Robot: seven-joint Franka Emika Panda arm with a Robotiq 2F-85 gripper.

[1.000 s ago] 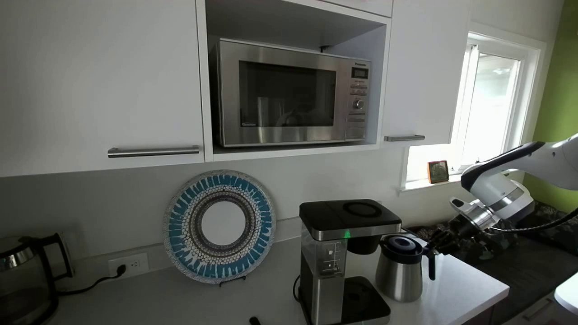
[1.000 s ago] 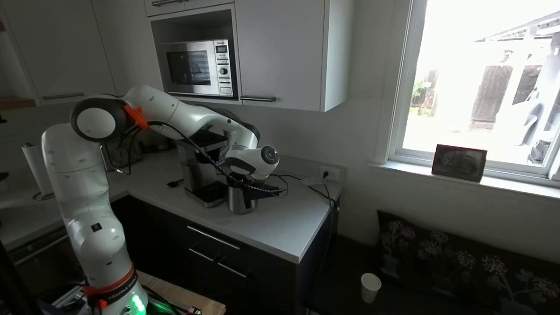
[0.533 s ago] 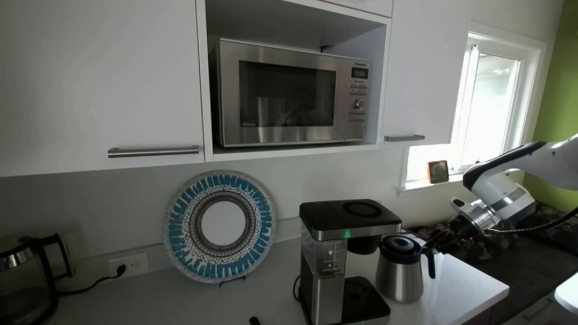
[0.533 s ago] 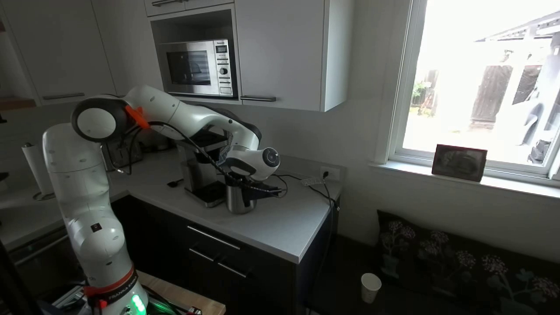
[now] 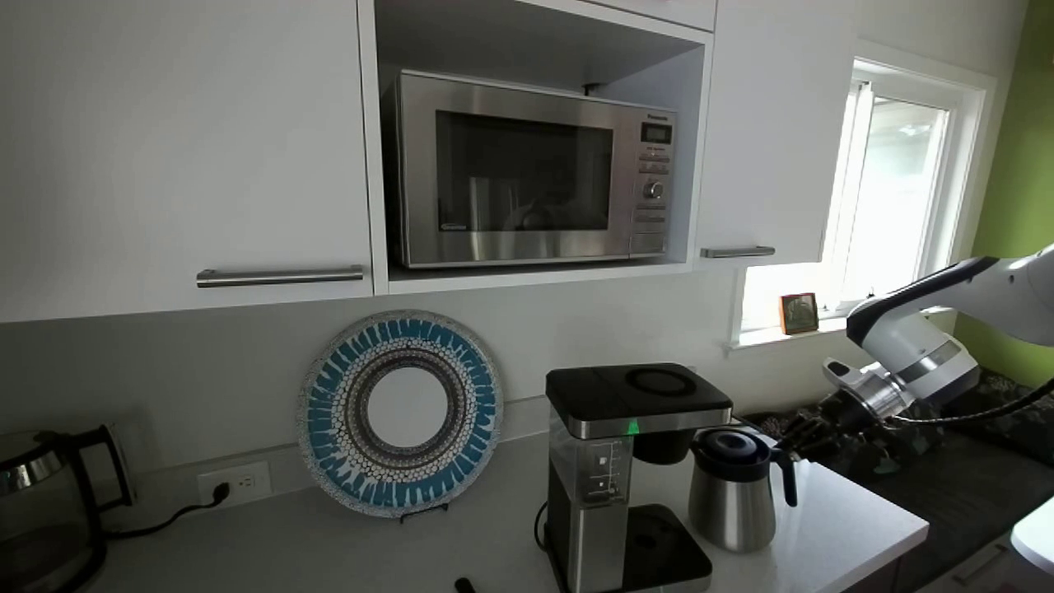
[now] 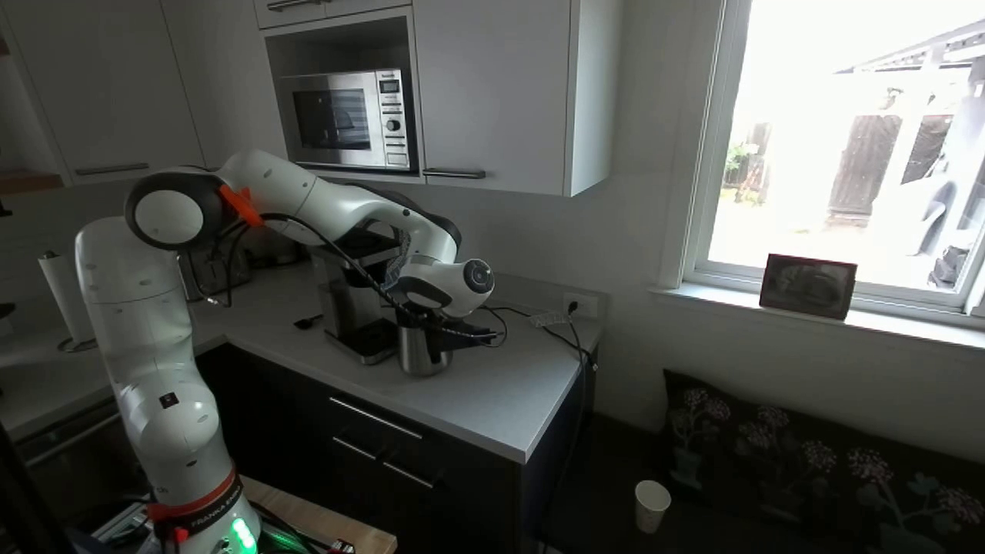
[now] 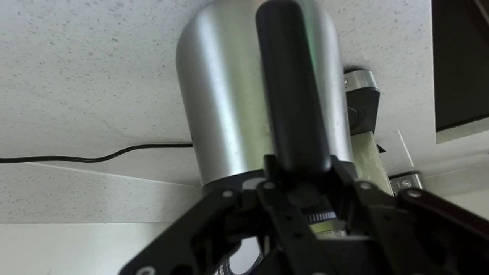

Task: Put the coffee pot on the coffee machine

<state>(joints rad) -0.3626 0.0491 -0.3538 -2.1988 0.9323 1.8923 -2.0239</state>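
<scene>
The steel coffee pot (image 5: pixel 733 504) with black lid stands beside the coffee machine (image 5: pixel 599 527), off its dark base plate, in both exterior views (image 6: pixel 422 354). Its bottom touches the counter. In the wrist view the pot (image 7: pixel 225 103) fills the middle, with its black handle towards the camera. My gripper (image 7: pixel 300 164) has its fingers on both sides of the handle's upper part, closed on it. In an exterior view the gripper (image 5: pixel 786 445) reaches the handle from the side away from the machine. Part of the machine (image 7: pixel 363 110) shows behind the pot.
A microwave (image 5: pixel 527 169) sits in the cabinet niche above. A round blue plate (image 5: pixel 346 412) leans on the wall, and a glass kettle (image 5: pixel 49 502) stands at the far end. The counter edge (image 6: pixel 531 450) lies beyond the pot; a cord (image 7: pixel 95 158) runs behind it.
In an exterior view the pot has shifted slightly right, away from the machine, and its handle leans a little more. The gripper and wrist have moved slightly right with it.
</scene>
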